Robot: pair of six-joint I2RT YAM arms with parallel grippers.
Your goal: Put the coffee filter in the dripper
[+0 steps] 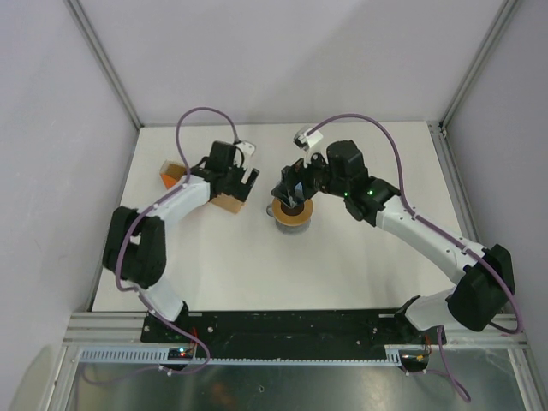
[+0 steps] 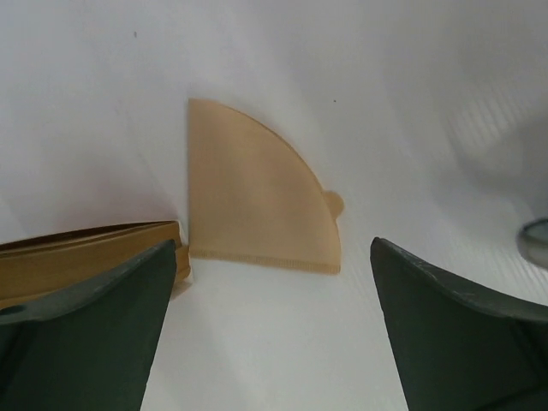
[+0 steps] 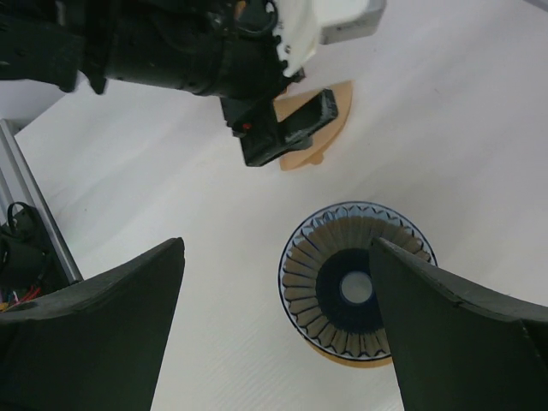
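The coffee filter [image 2: 257, 193] lies flat and fan-shaped on the white table, just ahead of my left gripper [image 2: 270, 342]. That gripper is open, its fingers wide apart with nothing between them. From above, the filter [image 1: 227, 204] pokes out under the left gripper [image 1: 242, 184]. The dripper [image 3: 355, 287] is a blue-rimmed ribbed cone standing on a wooden ring; its ribs and centre hole show bare. My right gripper [image 3: 278, 334] hovers open above it, the right finger covering the dripper's right side. In the top view the dripper [image 1: 294, 216] sits right of the filter, under the right gripper [image 1: 291, 195].
An orange holder [image 1: 174, 176] stands at the table's left edge behind the left arm. A tan layered edge [image 2: 86, 253] shows beside my left finger. A grey rim [image 2: 537, 240] peeks in at the right of the left wrist view. The left gripper [image 3: 282, 128] hangs over the filter [image 3: 338, 107].
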